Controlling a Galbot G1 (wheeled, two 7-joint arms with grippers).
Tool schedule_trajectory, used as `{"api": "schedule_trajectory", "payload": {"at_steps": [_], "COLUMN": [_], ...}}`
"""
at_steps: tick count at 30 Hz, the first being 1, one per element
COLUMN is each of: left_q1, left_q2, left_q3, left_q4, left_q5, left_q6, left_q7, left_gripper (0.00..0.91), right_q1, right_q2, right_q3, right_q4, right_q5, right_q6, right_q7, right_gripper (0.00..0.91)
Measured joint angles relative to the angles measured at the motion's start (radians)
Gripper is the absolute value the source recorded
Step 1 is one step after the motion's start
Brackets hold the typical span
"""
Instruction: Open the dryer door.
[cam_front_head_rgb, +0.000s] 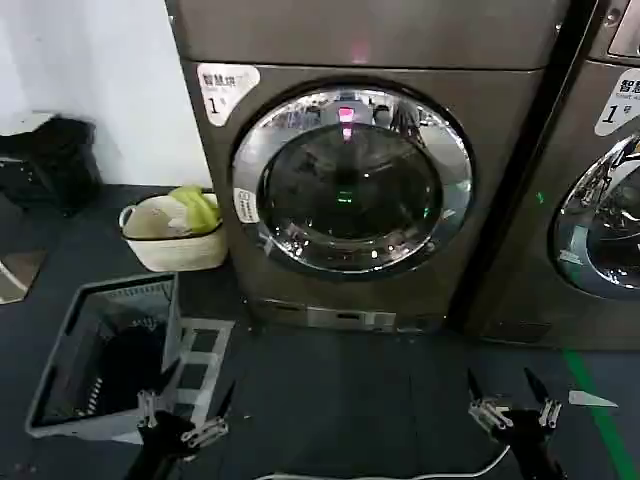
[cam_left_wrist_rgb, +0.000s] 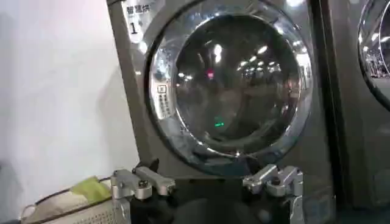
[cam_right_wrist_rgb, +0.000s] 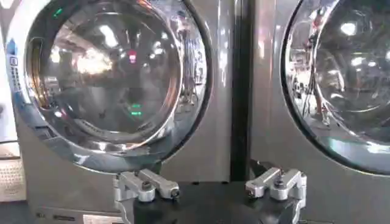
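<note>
The dryer door (cam_front_head_rgb: 352, 178) is a large round porthole, a wide shiny chrome ring around dark glass, sitting shut in the front of the dark-grey machine (cam_front_head_rgb: 500, 150). A white tag (cam_front_head_rgb: 224, 88) at the machine's upper corner reads "1" under small characters I cannot read. Both pincers hang low over the dark floor (cam_front_head_rgb: 340, 400), well short of the door: left pincer (cam_front_head_rgb: 187, 412) and right pincer (cam_front_head_rgb: 510, 396), each spread wide and holding nothing

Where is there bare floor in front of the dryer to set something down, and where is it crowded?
Bare dark floor runs from the dryer door down to the left gripper and right gripper, both with fingers open. It is crowded at the left: a grey crate and a white basket. A white cable lies near the bottom edge.
</note>
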Motion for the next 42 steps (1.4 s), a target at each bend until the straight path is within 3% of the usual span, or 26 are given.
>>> {"api": "schedule_trajectory", "payload": {"at_steps": [11,15,22,29,37,42], "left_q1": [-0.003,-0.005,-0.011,-0.015,-0.017,-0.022], "left_q2": [0.004,0.007,0.011,0.01,0.0,-0.009], "left_q3": [0.012,0.017,0.034,0.031,0.019,0.021], "left_q4": [-0.018,-0.023,-0.028,-0.038,-0.043,-0.041], "left_q5": [0.016,0.032,0.039,0.028,0.02,0.011], "left_q6": [0.057,0.075,0.087,0.123,0.132,0.14], "left_q7": [0.002,-0.009,-0.033,-0.006,0.041,0.021], "left_gripper": [0.907,0.907,0.907,0.907,0.907,0.907], "right_q1": [0.087,0.14,0.267,0.398,0.521,0.612], "right_q2": [-0.104,-0.158,-0.259,-0.342,-0.403,-0.421], "right_q3": [-0.004,-0.03,-0.113,-0.202,-0.304,-0.376], "right_q4": [-0.052,-0.062,-0.094,-0.143,-0.194,-0.235], "right_q5": [0.126,0.163,0.163,0.155,0.174,0.174], "right_q6": [-0.09,-0.1,-0.129,-0.122,-0.136,-0.148], "right_q7": [-0.066,-0.06,-0.053,-0.1,-0.107,-0.114], "right_gripper": [0.907,0.907,0.907,0.907,0.907,0.907]}}
